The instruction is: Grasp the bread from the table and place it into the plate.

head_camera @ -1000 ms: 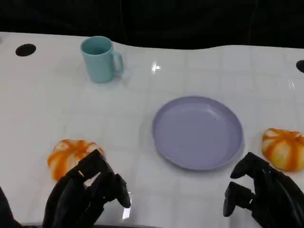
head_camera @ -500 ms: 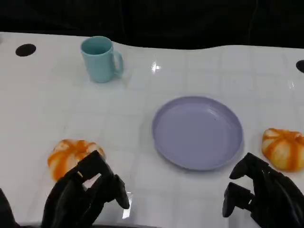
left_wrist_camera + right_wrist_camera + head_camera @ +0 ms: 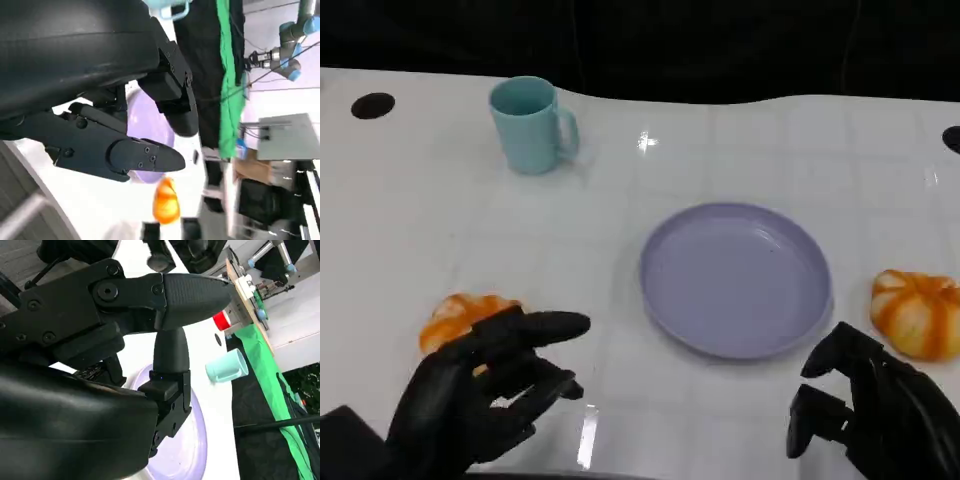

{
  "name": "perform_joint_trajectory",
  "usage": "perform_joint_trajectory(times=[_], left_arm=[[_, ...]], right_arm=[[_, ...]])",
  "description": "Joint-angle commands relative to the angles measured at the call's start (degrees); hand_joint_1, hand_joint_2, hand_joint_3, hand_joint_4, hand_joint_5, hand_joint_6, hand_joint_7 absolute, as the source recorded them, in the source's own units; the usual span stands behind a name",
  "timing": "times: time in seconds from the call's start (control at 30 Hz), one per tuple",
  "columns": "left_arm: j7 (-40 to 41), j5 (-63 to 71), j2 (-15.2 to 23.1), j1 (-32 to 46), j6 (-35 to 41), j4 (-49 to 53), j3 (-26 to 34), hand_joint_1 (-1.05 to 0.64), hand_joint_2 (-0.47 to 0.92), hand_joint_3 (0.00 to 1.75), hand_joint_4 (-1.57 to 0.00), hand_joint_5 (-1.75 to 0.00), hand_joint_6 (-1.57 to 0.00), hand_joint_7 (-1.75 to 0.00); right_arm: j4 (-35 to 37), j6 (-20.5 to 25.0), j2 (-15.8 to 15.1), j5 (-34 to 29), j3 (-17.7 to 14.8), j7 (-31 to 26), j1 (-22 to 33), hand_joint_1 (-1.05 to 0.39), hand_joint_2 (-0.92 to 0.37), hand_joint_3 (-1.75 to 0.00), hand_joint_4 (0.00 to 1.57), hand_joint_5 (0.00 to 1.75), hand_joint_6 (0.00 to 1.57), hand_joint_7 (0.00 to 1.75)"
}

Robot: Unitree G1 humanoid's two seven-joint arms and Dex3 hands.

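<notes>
At the left of the head view a bread roll [image 3: 455,318] lies on the table [image 3: 740,150], partly hidden by the left hand [image 3: 485,395]; the fingers [image 3: 555,325] are spread and reach out flat above and just beside the roll, and nothing is held; for a sound grasp, the hand would best be lowered over the roll with the fingers kept wide until they stand on both sides of it, and closed gently only then, since so rounded a thing may be expected to slide away if nudged from one side; in the middle the plate [image 3: 735,280] stands with nothing in it, well apart from the roll; a second bread roll [image 3: 917,313] is seen just beside the plate's right rim; at the lower right the right hand [image 3: 865,410] hovers near that roll, its fingers curled inward and nothing gripped.
</notes>
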Motion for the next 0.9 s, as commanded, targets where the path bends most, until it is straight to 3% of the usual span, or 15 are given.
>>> perform_joint_trajectory(times=[0.03, 0.13, 0.17, 0.23, 0.4, 0.57, 0.77, 0.9], left_arm=[[2.4, 3.1, 2.1, 0.6, -2.2, -1.4, -0.6, -0.41, 0.92, 0.18, -0.49, -0.92, -0.7, -0.04], [3.5, 6.3, 3.9, 0.8, -3.1, -2.8, -0.9, -0.41, 0.92, 0.18, -0.5, -0.9, -0.7, -0.03], [4.2, 8.8, 5.1, 1.0, -3.6, -3.9, -1.0, -0.4, 0.92, 0.12, -0.44, -0.68, -0.62, -0.01], [5.5, 14.1, 7.1, 1.5, -2.0, -7.0, -1.3, -0.41, 0.92, 0.09, -0.39, -0.5, -0.55, 0.0], [9.1, 22.4, 9.6, 1.8, -1.9, -9.5, -2.1, -0.39, 0.92, 0.02, -0.37, -0.3, -0.46, 0.0], [10.6, 24.1, 10.4, 1.9, -1.9, -9.8, -2.7, -0.39, 0.92, 0.0, -0.4, -0.24, -0.45, 0.0], [13.6, 33.8, 13.7, 2.0, -1.7, -11.0, -3.2, -0.35, 0.89, 0.0, -0.28, -0.13, -0.34, 0.0], [13.9, 42.9, 14.7, 2.7, 3.4, -14.1, -4.4, -0.41, 0.92, 0.01, -0.21, -0.08, -0.29, 0.0]], right_arm=[[-0.7, -0.2, -0.3, -0.1, -0.1, -0.4, 0.2, -0.55, -0.92, -0.43, 0.71, 1.75, 0.43, 1.74], [-0.7, -0.3, -0.2, -0.1, 0.0, -0.4, 0.3, -0.55, -0.92, -0.43, 0.71, 1.75, 0.43, 1.74], [-0.8, -0.4, -0.2, -0.1, 0.0, -0.4, 0.3, -0.55, -0.92, -0.43, 0.71, 1.75, 0.43, 1.74], [-0.8, -0.5, -0.1, 0.0, 0.1, -0.4, 0.4, -0.55, -0.92, -0.44, 0.72, 1.75, 0.43, 1.74], [-0.6, -0.5, -0.1, 0.6, 0.0, 0.0, 0.3, -0.55, -0.92, -0.44, 0.72, 1.75, 0.43, 1.75], [-0.5, -0.5, -0.1, 0.7, 0.0, 0.1, 0.3, -0.55, -0.92, -0.43, 0.72, 1.75, 0.43, 1.75], [-1.0, -0.6, -0.2, -0.2, 0.5, -0.4, 0.4, -0.55, -0.92, -0.43, 0.73, 1.75, 0.45, 1.74], [-1.0, -1.1, -0.2, -0.4, 0.6, -0.2, 0.5, -0.55, -0.92, -0.43, 0.73, 1.75, 0.44, 1.74]])
